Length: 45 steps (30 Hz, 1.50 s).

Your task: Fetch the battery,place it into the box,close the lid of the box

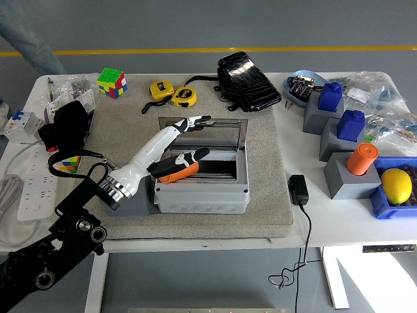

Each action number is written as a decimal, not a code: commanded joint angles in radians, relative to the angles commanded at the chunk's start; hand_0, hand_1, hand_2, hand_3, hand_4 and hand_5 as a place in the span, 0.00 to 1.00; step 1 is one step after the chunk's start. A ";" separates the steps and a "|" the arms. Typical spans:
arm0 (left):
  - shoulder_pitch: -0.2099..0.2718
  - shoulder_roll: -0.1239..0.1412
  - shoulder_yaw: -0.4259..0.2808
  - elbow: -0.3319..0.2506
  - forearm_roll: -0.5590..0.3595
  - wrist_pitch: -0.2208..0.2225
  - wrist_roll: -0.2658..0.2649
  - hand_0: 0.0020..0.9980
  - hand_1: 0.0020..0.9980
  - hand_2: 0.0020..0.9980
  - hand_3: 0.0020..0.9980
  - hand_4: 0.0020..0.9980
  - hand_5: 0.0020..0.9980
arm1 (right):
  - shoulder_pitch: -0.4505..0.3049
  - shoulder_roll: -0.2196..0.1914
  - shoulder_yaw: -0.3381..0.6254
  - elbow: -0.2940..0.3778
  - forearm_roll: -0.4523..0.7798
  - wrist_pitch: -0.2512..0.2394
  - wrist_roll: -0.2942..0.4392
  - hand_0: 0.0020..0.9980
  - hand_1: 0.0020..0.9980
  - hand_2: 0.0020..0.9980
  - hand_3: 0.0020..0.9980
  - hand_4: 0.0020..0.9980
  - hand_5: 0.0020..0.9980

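Observation:
A grey box [202,197] sits on the grey mat in the middle of the table, its lid [225,134] standing open at the back. An orange battery [177,175] lies inside the box at its left end. My left hand [199,137] reaches in from the lower left over the box, fingers spread and holding nothing. Its fingertips [198,121] are at the lid's top edge, and the thumb [193,156] stretches just above the battery. Whether the thumb touches the battery is unclear. The right arm is out of view.
Two yellow tape measures [172,93] and a black pouch [247,81] lie behind the box. A black charger [298,190] with cable sits right of the mat. Grey blocks, blue bins and a lemon [396,185] fill the right side. A person's leg [29,36] shows top left.

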 joint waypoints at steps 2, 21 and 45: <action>0.007 0.000 -0.023 -0.002 0.010 0.002 0.001 1.00 1.00 0.98 0.94 1.00 1.00 | -0.001 0.000 0.003 0.000 -0.005 0.000 -0.002 0.86 0.81 0.78 0.84 1.00 1.00; 0.101 0.024 -0.213 -0.035 0.068 -0.007 0.019 1.00 1.00 0.98 0.95 1.00 1.00 | -0.006 -0.002 -0.005 0.000 -0.002 0.000 -0.002 0.86 0.81 0.78 0.84 1.00 1.00; 0.146 0.007 -0.328 -0.043 0.152 -0.002 0.034 1.00 0.99 0.95 0.91 1.00 1.00 | -0.008 0.000 0.005 0.000 -0.010 -0.001 -0.001 0.86 0.80 0.78 0.84 1.00 1.00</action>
